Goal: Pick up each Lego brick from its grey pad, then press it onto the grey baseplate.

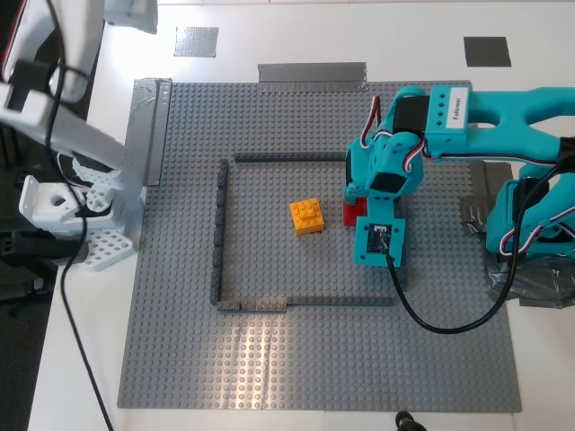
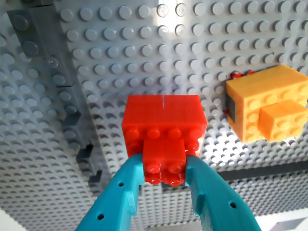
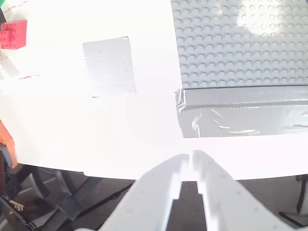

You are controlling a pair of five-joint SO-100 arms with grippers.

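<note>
Red brick between teal jaws

red brick, orange-yellow brick, grey baseplate

In the exterior view our teal arm covers most of the red brick, so we see only a sliver of it beside the orange-yellow brick. My first gripper runs off the first wrist view's edge (we cannot tell whether its fingers press the brick). My second gripper is cut off likewise, and glare washes out the table around the silvery pad.
</note>
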